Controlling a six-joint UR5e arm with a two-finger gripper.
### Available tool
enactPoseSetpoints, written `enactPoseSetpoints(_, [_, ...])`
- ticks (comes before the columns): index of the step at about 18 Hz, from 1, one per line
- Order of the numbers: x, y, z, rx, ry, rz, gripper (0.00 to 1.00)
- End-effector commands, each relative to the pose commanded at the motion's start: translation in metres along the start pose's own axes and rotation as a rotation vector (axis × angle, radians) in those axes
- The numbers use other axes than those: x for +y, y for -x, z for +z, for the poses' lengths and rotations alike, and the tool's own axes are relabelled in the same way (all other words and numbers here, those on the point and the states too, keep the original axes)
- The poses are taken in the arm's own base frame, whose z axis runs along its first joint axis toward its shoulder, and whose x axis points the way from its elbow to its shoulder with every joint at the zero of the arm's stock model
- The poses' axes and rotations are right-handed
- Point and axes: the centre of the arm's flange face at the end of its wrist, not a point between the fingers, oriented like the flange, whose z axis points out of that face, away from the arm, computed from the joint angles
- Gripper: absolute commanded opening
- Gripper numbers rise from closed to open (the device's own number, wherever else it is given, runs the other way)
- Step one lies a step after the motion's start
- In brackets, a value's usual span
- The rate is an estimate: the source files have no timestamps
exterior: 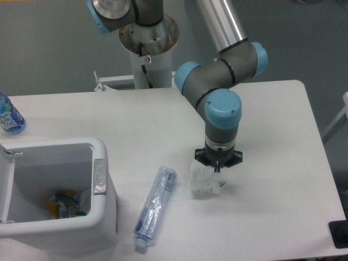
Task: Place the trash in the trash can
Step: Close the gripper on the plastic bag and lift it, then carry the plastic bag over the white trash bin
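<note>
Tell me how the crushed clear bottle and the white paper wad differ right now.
The crushed clear bottle is long, see-through and lies apart from the arm; the paper wad is compact, whitish and sits directly under the claw. The bottle lies nearer the trash can than the wad. Both rest on the table, outside the can.

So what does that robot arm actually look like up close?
The arm is built of shiny silver tubes joined by dark grey rounded joints, each capped in light blue. It rises from a white pedestal behind the table. At its tip sits a small black two-finger gripper. A thin dark cable runs down the pedestal.
</note>
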Motion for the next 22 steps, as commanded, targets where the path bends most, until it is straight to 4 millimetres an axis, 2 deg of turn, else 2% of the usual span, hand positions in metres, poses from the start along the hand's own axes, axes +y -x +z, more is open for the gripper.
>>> enactPoseSetpoints(3, [-0.015, 0.017, -0.041, -0.032, -0.079, -0.012, 0.0])
enactPoseSetpoints(6, [-0.024, 0.04, -0.09, -0.038, -0.2, -0.034, 0.0])
enactPoseSetpoints(10, [-0.022, 0.073, -0.153, 0.029, -0.398, -0.084, 0.0])
enactPoseSetpoints(13, [-0.019, 0.081, -0.191, 0.057, -0.489, -0.166, 0.0])
enactPoseSetpoints(16, [-0.023, 0.072, -0.229, 0.097, -0.561, -0.268, 0.0])
enactPoseSetpoints(18, [-0.028, 0.061, -0.241, 0.125, -0.58, -0.316, 0.0])
enactPoseSetpoints(20, [-0.029, 0.041, -0.266, 0.141, -0.614, -0.333, 0.0])
enactPoseSetpoints(22, [-0.039, 0.012, -0.278, 0.192, -0.632, -0.34, 0.0])
